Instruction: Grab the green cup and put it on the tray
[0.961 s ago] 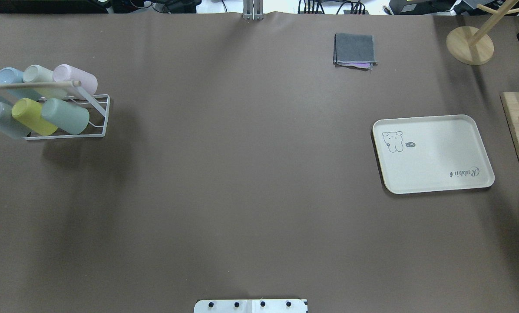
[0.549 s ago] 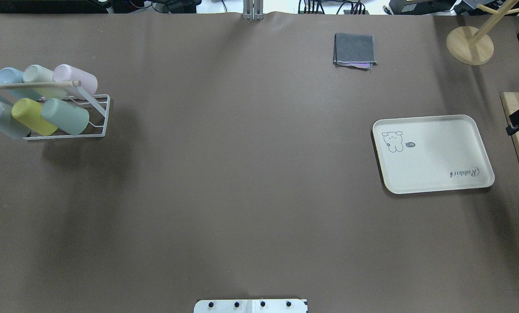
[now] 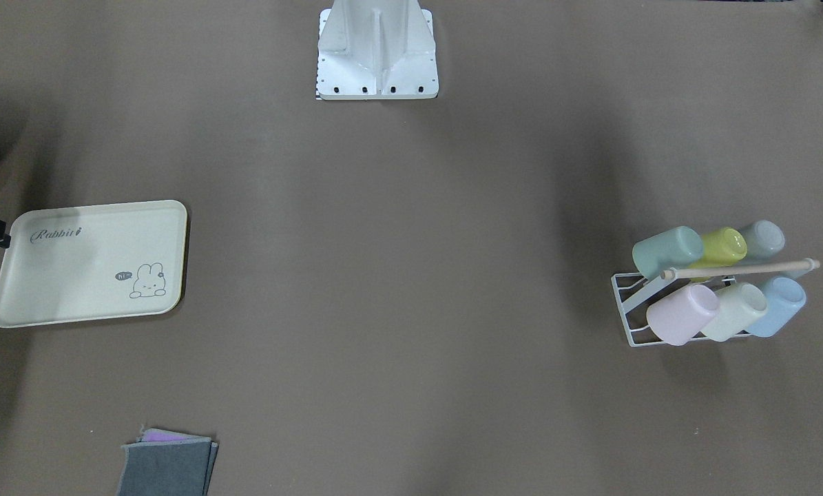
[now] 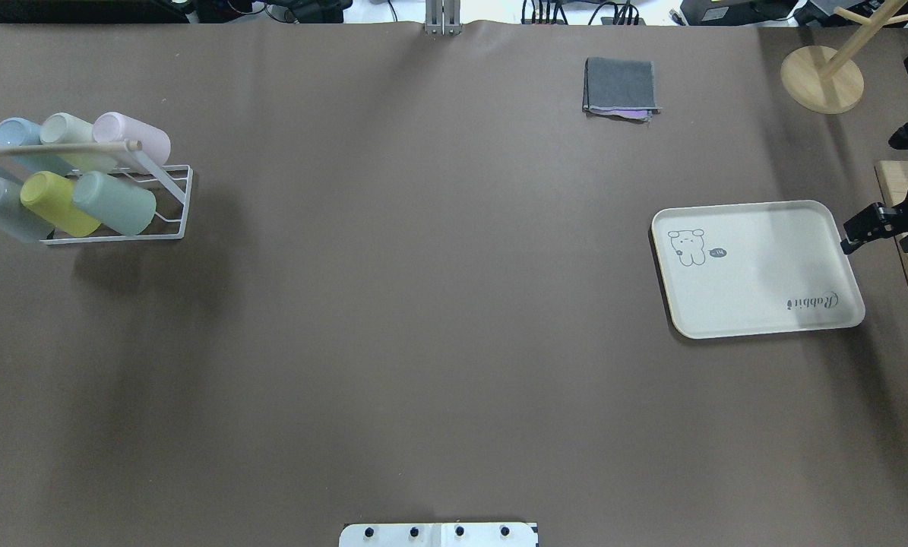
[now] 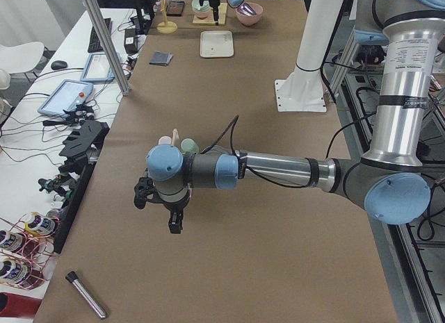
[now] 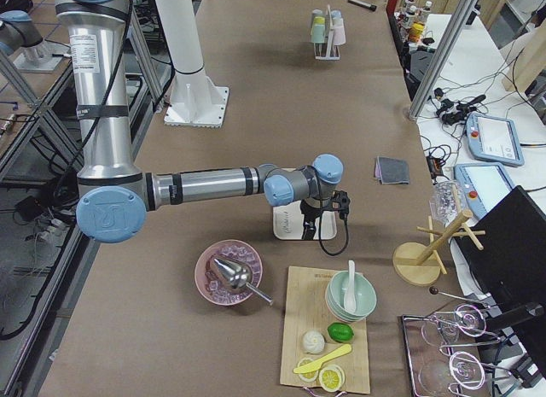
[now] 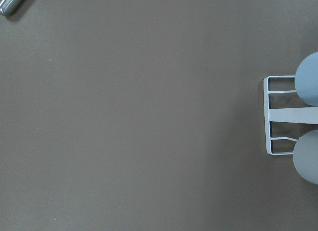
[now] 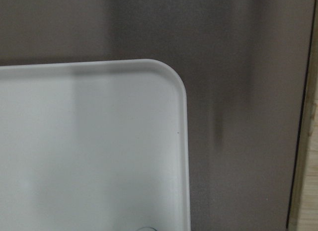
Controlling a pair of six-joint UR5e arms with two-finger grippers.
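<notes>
front view: green cup point(image 3: 666, 251) on its side in the rack point(image 3: 620, 308), back row, the end nearest mid-table, touching a yellow cup point(image 3: 722, 246). tray point(image 3: 67, 289) well apart, at the table's other end.
overhead: green cup point(image 4: 115, 203) in the rack; my right gripper point(image 4: 856, 237) just off the tray's point(image 4: 757, 296) right rim, and i cannot tell whether it is open or closed. cloth point(image 4: 621, 85) beyond the tray.
left side: my left gripper point(image 5: 174, 222), fingers down over the table, near the rack; spread not readable.
right side: right gripper point(image 6: 322, 222) pointing down at the tray's near end.
left wrist: rack end point(image 7: 270, 116), two grey-blue cup bottoms.
right wrist: tray corner point(image 8: 99, 141), board edge point(image 8: 304, 156).
</notes>
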